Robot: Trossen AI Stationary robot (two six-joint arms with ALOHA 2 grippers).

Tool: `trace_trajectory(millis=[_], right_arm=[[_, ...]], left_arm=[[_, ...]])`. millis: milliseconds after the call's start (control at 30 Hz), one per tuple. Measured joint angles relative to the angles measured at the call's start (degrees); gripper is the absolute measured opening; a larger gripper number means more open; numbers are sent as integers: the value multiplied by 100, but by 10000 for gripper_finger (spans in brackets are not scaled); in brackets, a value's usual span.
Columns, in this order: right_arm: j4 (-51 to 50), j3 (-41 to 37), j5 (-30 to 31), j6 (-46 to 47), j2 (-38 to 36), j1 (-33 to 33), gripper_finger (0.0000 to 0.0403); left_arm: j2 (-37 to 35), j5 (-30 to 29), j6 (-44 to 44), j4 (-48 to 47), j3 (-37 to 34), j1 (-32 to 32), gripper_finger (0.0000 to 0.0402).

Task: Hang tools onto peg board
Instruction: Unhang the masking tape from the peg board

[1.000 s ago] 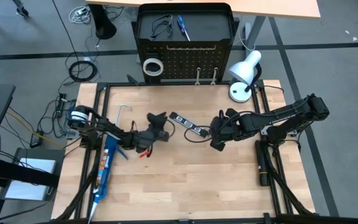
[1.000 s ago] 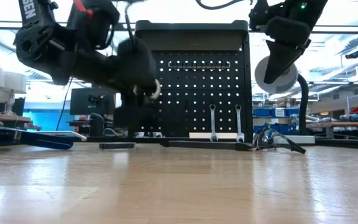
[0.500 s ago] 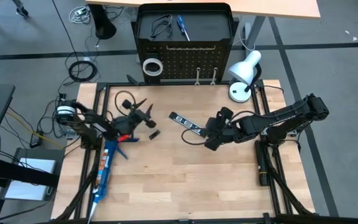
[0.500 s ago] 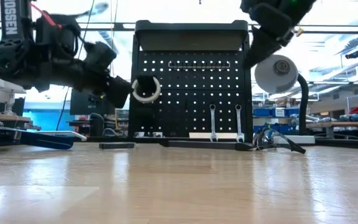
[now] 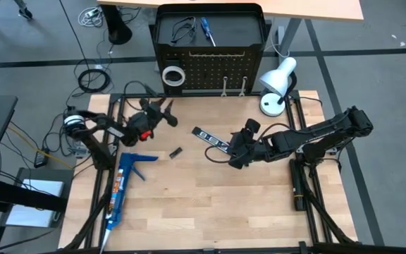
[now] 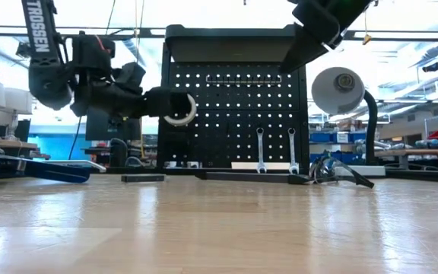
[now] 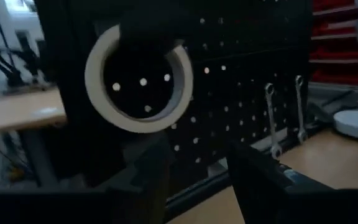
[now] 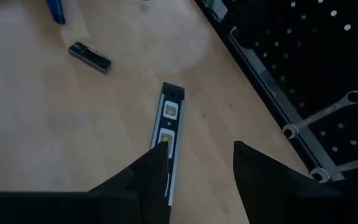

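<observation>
Wooden table [image 5: 210, 204] edge near peg board [image 5: 213, 74]

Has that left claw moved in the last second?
Yes. The left gripper has swung from mid-table toward the peg board, now near the white tape ring.

White capital letters reading "TROSSEN" run down the dark left arm [image 6: 42, 46] in the low view, above and behind its hand [image 6: 169, 103]. No other text is legible.
</observation>
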Motion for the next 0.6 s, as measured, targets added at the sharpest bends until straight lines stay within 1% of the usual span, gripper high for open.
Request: trace_trajectory(millis=[133, 200, 300, 433, 600], right_arm=[[344, -215, 2, -244, 0, -28, 183], [538, -322, 2, -404, 0, -60, 183], [811, -515, 0, -647, 0, -141, 183], [887, -561, 4, -829, 0, -287, 183], [904, -568, 4, -1104, -2, -414, 183]], left_arm=[[0, 184, -514, -468, 173, 446, 162], [2, 368, -748, -645, 275, 628, 162], [2, 651, -1122, -675, 365, 885, 161], [2, 1004, -1770, -676, 435, 1126, 161], [2, 993, -2588, -710, 413, 1290, 163]])
